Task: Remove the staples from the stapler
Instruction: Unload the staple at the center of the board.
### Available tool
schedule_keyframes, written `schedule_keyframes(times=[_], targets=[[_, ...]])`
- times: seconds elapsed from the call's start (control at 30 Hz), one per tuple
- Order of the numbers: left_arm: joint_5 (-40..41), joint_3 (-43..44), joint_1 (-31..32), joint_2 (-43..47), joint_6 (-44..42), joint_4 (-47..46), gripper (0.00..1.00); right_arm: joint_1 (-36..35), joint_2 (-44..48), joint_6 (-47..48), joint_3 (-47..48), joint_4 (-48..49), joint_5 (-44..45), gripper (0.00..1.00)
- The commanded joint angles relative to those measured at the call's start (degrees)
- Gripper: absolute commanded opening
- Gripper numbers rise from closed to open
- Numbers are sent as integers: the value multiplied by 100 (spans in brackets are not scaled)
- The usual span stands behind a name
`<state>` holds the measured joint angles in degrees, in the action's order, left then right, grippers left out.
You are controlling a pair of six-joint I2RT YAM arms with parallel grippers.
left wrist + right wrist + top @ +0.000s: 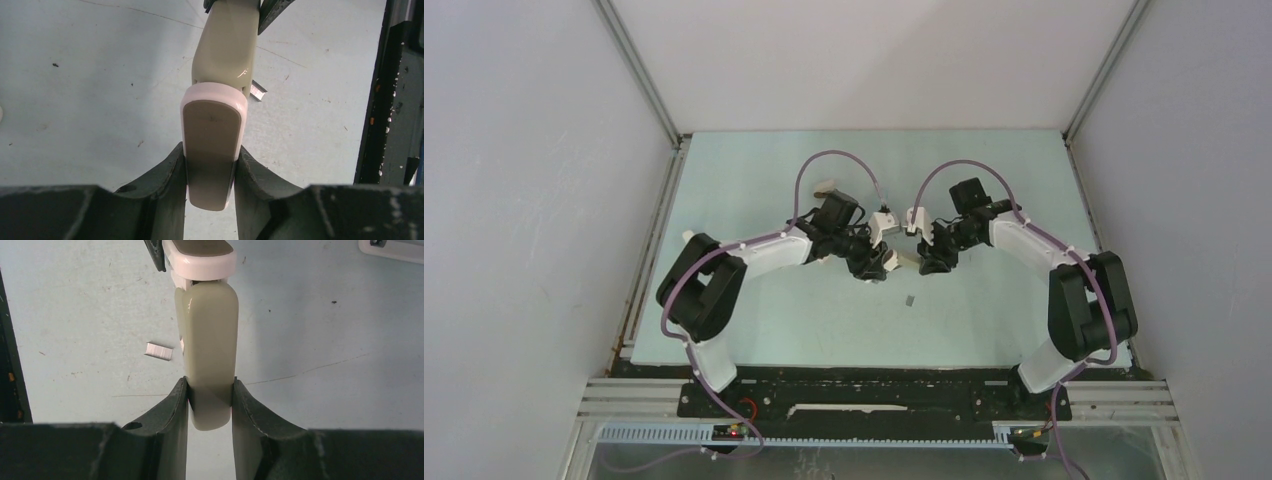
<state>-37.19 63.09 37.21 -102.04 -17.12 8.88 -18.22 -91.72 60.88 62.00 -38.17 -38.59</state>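
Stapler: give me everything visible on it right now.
The stapler is slim, glossy pale plastic, with a whitish end cap framing a grey-brown pad. It is held above the table between the arms: the left gripper clamps the capped end, the right gripper the plain rounded end. Nothing else touches it. A short strip of staples lies loose on the table below.

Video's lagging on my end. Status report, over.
Left gripper shut on stapler, white end. Right gripper shut on other end. One staples strip loose on table below. Nothing in the way.

Pale stapler (pixel 210 340) with whitish end is held aloft; the staples (pixel 159 351) lie loose nearby.
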Motion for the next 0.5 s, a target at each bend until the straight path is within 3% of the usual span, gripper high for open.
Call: schedule_keyframes(times=[0.0, 0.13, 0.47], targets=[[468, 410, -88, 54, 120, 787, 1, 106, -75, 13, -49, -253, 755, 0], [111, 182, -83, 329, 715, 125, 5, 92, 81, -90, 129, -550, -50, 0], [-629, -1169, -75, 1306, 2658, -2727, 54, -76, 371, -49, 486, -1341, -2023, 0]])
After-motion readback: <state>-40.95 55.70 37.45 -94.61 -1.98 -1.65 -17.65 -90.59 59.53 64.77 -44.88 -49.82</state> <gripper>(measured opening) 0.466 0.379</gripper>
